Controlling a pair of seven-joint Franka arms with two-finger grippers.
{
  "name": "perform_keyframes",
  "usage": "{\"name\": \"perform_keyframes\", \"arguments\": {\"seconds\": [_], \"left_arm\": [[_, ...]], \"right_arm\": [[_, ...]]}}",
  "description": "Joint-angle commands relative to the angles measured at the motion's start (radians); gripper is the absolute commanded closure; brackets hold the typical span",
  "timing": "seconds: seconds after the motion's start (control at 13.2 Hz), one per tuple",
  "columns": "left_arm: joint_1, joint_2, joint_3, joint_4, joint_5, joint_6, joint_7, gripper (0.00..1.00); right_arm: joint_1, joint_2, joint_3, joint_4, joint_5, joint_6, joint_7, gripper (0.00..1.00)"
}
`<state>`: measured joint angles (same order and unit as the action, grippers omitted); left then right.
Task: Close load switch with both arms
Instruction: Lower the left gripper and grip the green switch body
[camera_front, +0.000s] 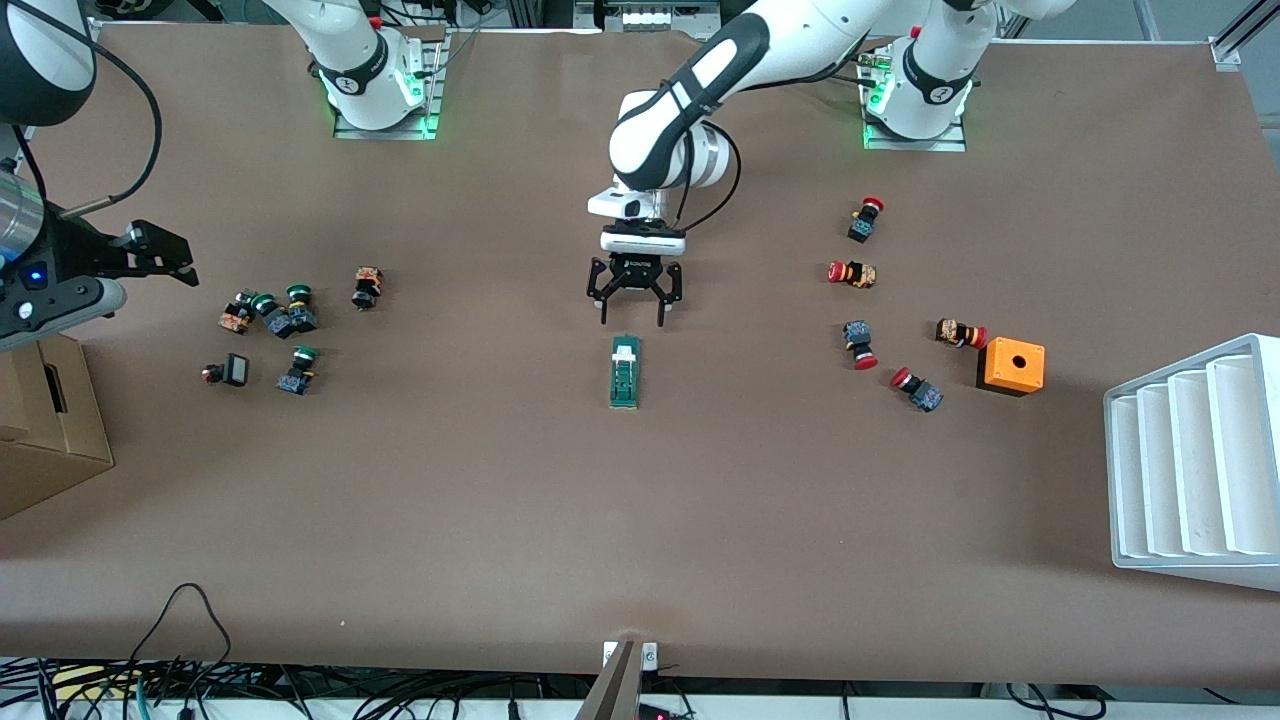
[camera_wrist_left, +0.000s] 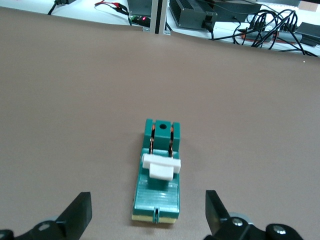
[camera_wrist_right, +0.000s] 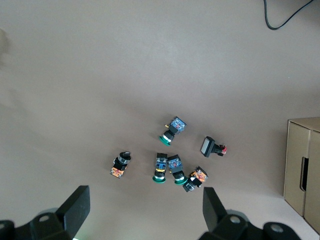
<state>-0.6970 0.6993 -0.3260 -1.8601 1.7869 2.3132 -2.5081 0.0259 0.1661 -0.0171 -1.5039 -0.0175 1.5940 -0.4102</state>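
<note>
The load switch (camera_front: 625, 371) is a narrow dark-green block lying mid-table, its white tab at the end farther from the front camera. In the left wrist view the load switch (camera_wrist_left: 156, 192) shows its white tab (camera_wrist_left: 161, 168) raised on two copper blades. My left gripper (camera_front: 633, 318) is open and empty, hovering just above the table by the tab end, apart from the switch; its fingers (camera_wrist_left: 80, 212) stand wide on either side. My right gripper (camera_front: 176, 258) is open and empty, high over the right arm's end of the table, above a cluster of push buttons (camera_wrist_right: 172, 167).
Several green-capped buttons (camera_front: 285, 315) lie toward the right arm's end. Several red-capped buttons (camera_front: 860, 345) and an orange box with a hole (camera_front: 1012, 366) lie toward the left arm's end. A white ribbed tray (camera_front: 1195, 460) and a cardboard box (camera_front: 45, 435) stand at the table's ends.
</note>
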Motion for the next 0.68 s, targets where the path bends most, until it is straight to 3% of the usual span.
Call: {"name": "perform_keyframes", "arguments": {"seconds": [0.0, 0.38, 0.61], "left_arm": [[-0.025, 0.043, 0.007, 0.016, 0.107, -0.055, -0.113, 0.00], [-0.039, 0.095, 0.010, 0.030, 0.188, -0.132, -0.130, 0.00], [-0.042, 0.129, 0.012, 0.067, 0.223, -0.158, -0.156, 0.00]], "right_arm": [[-0.001, 0.021, 0.005, 0.021, 0.004, -0.002, -0.004, 0.00], [0.003, 0.033, 0.006, 0.001, 0.008, 0.075, -0.021, 0.01], [0.035, 0.068, 0.006, -0.009, 0.085, 0.173, 0.141, 0.01]]}}
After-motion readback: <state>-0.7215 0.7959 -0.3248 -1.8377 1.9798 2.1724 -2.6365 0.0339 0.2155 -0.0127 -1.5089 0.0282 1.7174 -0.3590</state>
